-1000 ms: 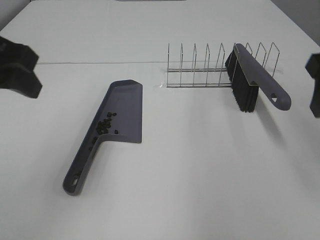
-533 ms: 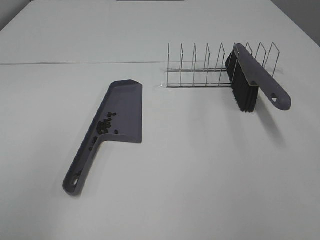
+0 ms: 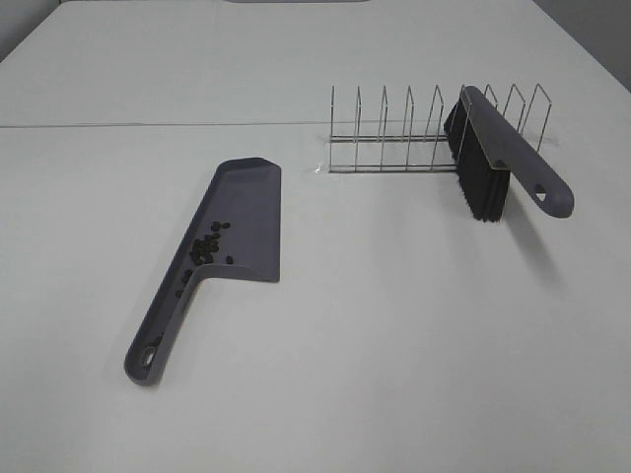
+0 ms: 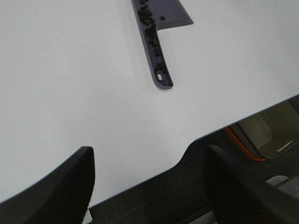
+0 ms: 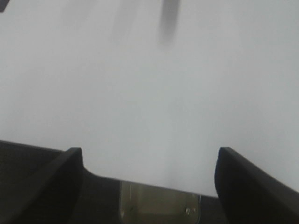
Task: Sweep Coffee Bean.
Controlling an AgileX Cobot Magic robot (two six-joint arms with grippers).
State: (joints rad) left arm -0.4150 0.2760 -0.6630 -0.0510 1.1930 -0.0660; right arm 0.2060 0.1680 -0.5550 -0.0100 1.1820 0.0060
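Note:
The purple-grey dustpan [image 3: 242,217] lies on the white table [image 3: 394,325], left of centre, with its handle pointing toward the front left. The coffee beans [image 3: 205,250] sit in a small dark cluster inside the pan where it meets the handle. In the left wrist view the dustpan [image 4: 161,11] and the beans [image 4: 148,23] show far from my open, empty left gripper [image 4: 149,189]. My right gripper [image 5: 147,186] is open and empty over bare, blurred table. Neither gripper shows in the exterior high view.
A purple-grey brush [image 3: 508,158] with black bristles leans against the right end of a wire rack [image 3: 414,133] at the back right. In the left wrist view the table edge [image 4: 205,135] runs close to the gripper, with an orange-rimmed object [image 4: 247,142] beyond it.
One second ago both grippers showed at the left and right edges of the exterior high view; they have since drawn out of it. Dustpan, beans and brush have not moved.

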